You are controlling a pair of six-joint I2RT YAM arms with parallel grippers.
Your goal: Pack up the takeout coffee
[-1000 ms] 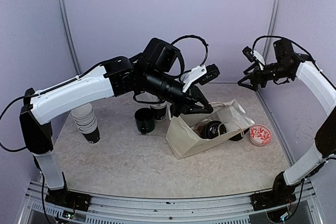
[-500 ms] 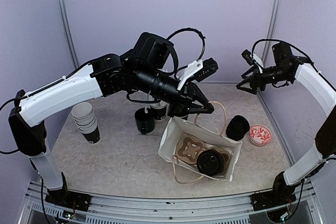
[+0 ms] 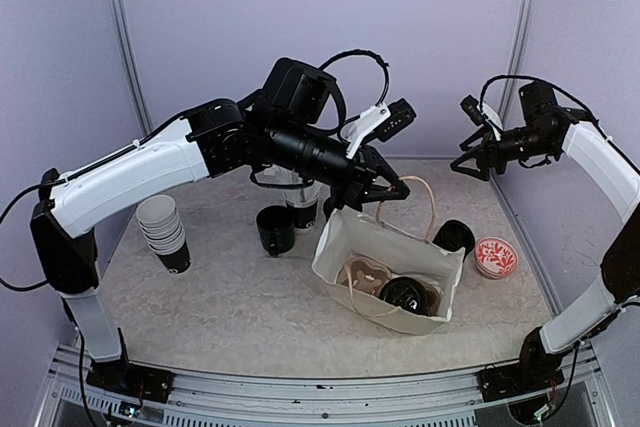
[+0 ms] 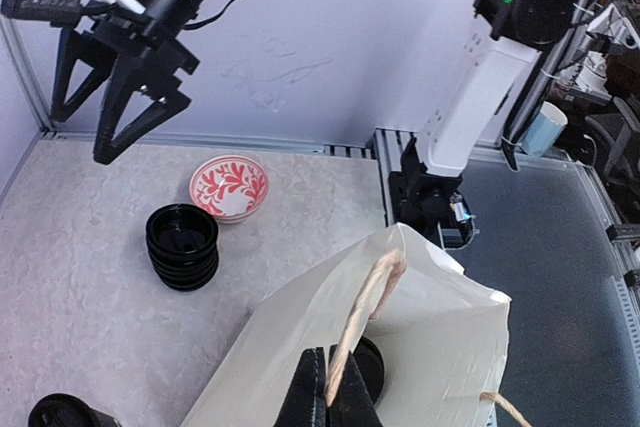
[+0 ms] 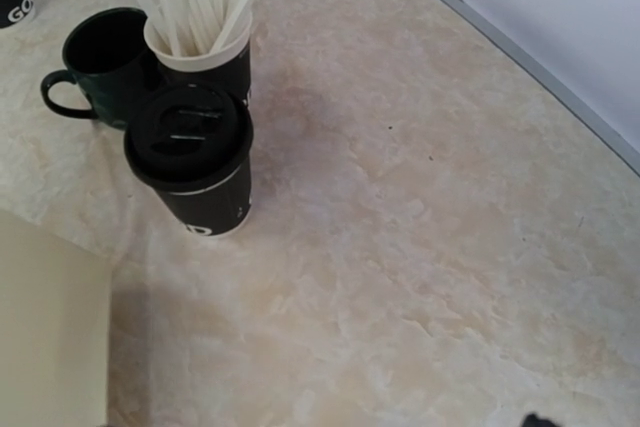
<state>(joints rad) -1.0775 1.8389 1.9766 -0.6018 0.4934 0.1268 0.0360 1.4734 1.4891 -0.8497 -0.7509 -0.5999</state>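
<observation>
Lifted since a second ago, the cream paper bag point(image 3: 372, 247) stands upright and open-mouthed at table centre rather than lying on its side, and it half hides the stack of round black plastic lids point(image 3: 456, 236) at its 2 o'clock. The left gripper point(image 3: 393, 190) is clamped on the bag's tan twine handle point(image 4: 362, 319), pinched between its black fingers point(image 4: 312, 399). Inside the bag, a brown moulded-pulp carrier point(image 3: 362, 274) holds one black paper takeout cup with a round black lid point(image 3: 404, 294) at its 4 o'clock corner. A second lidded black takeout cup point(image 5: 192, 162), white lettering near its base, stands on the mottled beige table point(image 3: 250, 297) touching the black cup of white straws point(image 5: 205, 42), with a glossy dark mug point(image 3: 275, 229) beside them. A nested stack of black paper cups point(image 3: 166, 231), white inside, sits at 9 o'clock. A red-and-white patterned bowl point(image 3: 497, 256) rests at 3 o'clock. The right gripper point(image 3: 478, 162) hangs in the air at 2 o'clock, jaws spread and holding nothing.
</observation>
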